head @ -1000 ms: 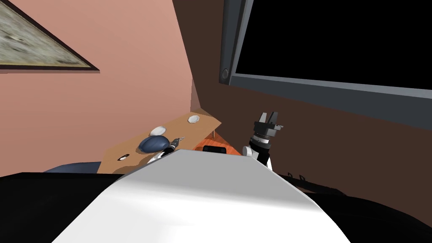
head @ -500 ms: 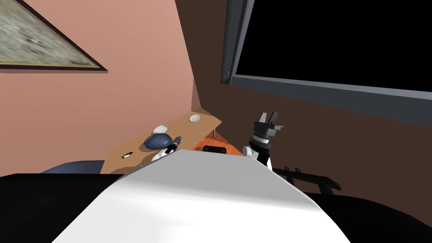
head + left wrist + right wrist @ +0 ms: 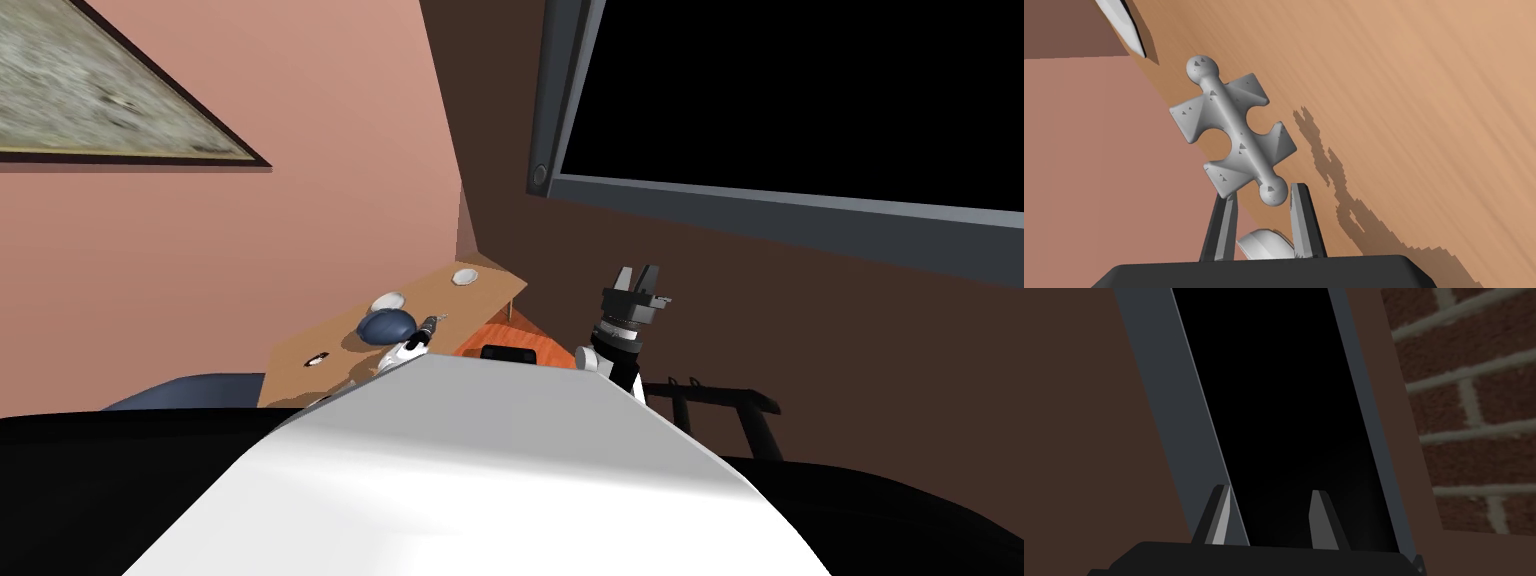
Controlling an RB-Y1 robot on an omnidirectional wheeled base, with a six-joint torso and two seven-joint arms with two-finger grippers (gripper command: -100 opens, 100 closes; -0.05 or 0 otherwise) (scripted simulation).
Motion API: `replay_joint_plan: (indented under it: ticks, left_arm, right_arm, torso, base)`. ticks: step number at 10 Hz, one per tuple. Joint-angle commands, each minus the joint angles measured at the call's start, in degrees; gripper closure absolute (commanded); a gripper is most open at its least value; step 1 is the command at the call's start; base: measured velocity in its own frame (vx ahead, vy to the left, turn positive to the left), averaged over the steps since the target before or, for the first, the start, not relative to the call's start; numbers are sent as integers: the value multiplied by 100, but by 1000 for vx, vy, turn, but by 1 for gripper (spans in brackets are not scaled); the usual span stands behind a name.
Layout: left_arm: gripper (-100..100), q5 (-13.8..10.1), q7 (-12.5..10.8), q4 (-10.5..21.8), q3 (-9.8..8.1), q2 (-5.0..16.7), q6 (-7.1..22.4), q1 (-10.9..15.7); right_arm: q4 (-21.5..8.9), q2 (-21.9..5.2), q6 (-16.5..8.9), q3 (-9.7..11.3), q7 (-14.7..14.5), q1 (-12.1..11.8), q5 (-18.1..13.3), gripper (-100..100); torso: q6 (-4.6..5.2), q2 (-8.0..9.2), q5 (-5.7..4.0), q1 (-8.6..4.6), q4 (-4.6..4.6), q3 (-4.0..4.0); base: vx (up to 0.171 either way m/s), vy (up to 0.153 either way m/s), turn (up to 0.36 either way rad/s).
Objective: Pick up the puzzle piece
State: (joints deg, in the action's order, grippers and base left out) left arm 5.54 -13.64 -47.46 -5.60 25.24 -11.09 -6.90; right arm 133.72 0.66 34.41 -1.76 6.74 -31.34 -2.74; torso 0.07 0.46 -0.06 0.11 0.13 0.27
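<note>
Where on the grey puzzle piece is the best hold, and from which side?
On the puzzle piece, probably the round end knob, approached endwise along the long ridge: the knob is narrow enough to sit between the fingers, while the lobed body is wider. The left gripper grips it there.

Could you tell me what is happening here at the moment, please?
The left gripper has its fingers closed on one knobbed end of the grey puzzle piece, which looks lifted off the wooden table. A blue rounded object rests on that table. The right gripper is held up to the side, open and empty.
</note>
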Motion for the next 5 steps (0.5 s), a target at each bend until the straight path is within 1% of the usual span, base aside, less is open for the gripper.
replay_joint_plan:
  ticks: [1,2,3,4,5]
  left_arm:
    - [100,-114,201,-126,18,-61,286,66]
    - [100,-114,201,-126,18,-61,355,66]
    - [100,-343,460,-294,48,-175,588,225]
    - [100,-343,479,-294,48,-175,717,225]
    - [100,-571,703,-462,77,-290,891,385]
  right_arm:
    - [0,0,0,0,0,0,0,0]
    - [0,0,0,0,0,0,0,0]
    - [0,0,0,0,0,-1,0,0]
    - [0,0,0,0,0,0,0,0]
    - [0,0,0,0,0,0,0,0]
  torso:
    - [0,0,0,0,0,0]
    - [-5,-1,-2,-9,-4,-2]
    - [-9,-16,-3,-14,-9,-11]
    - [-1,-13,-3,-10,-5,-9]
    - [-5,-10,0,-4,-7,-8]
  base:
    - [-114,30,-43]
    - [-56,7,-10]
    - [-91,32,-23]
    - [-105,44,-50]
    - [-148,73,-53]
